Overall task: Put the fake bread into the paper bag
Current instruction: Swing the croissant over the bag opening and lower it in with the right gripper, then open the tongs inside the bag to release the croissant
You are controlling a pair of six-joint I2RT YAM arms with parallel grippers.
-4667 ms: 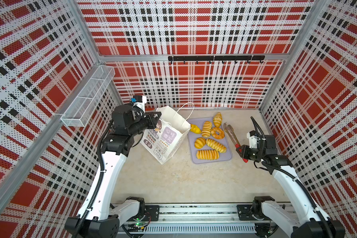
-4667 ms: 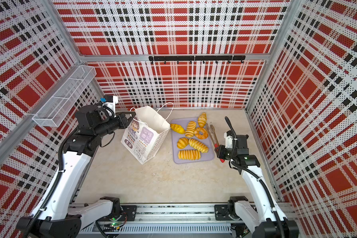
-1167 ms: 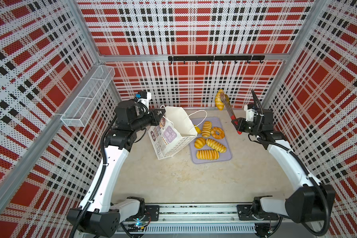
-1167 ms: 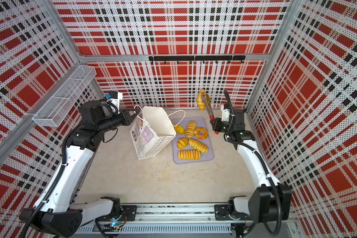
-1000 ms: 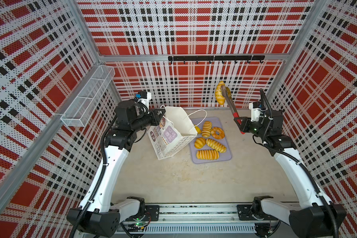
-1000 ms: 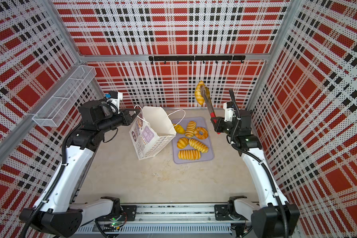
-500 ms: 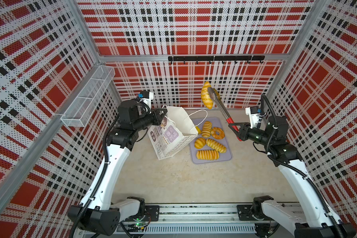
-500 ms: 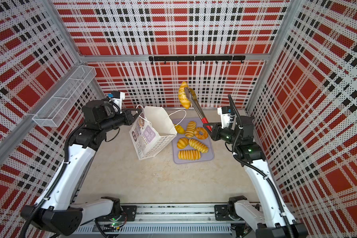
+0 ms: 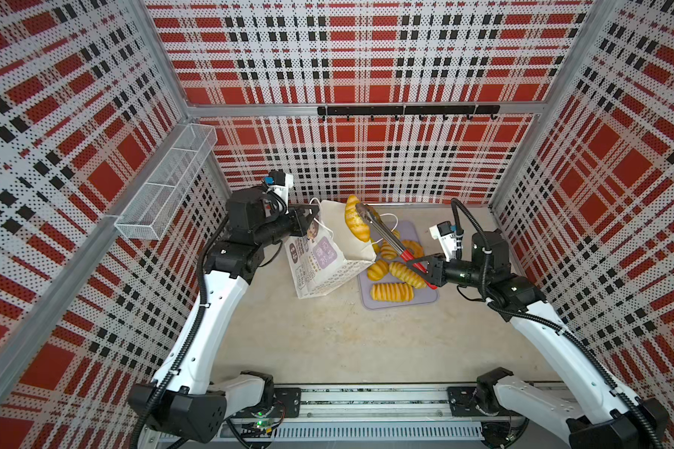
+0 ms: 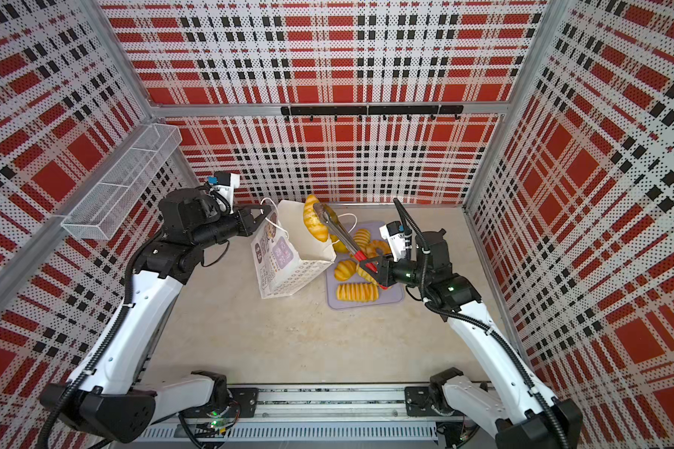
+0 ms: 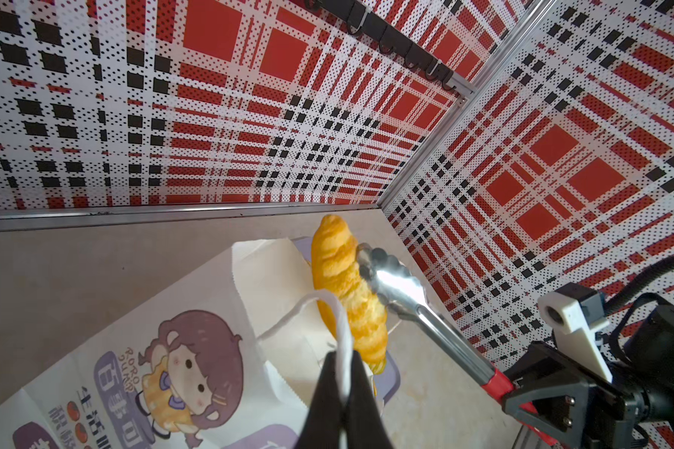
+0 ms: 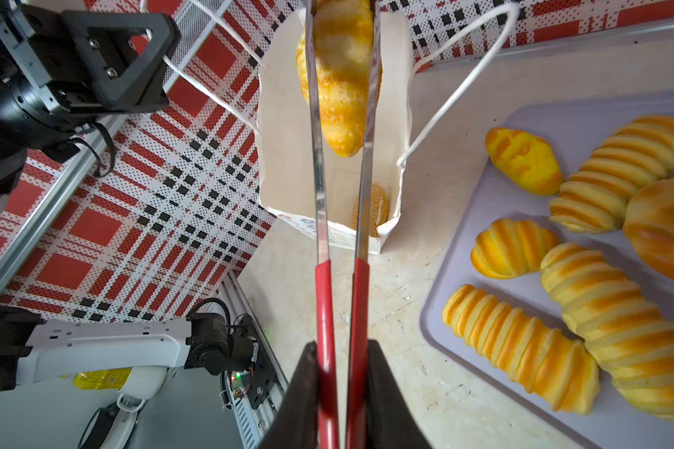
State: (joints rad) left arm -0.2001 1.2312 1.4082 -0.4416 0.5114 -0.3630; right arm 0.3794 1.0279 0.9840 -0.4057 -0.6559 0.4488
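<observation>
Mid-frame, the paper bag (image 9: 320,256), handle (image 11: 339,342) pinched in the clenched left jaws, holds a sesame bun (image 12: 370,210); the tray (image 9: 425,299) beside it keeps six breads (image 9: 392,292), while the right jaws grip tongs (image 9: 386,239) whose croissant (image 9: 357,225) has swung left, over the bag's mouth.

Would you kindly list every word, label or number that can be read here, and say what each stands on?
"RORO", with a smaller word under it, perhaps "JUMP": on the paper bag, beside the cartoon girl, left wrist view.
Chinese characters on the bag's lilac panels: partly cut off, not surely readable.
Bag print in both top views: too small to read.
No other text found.
</observation>
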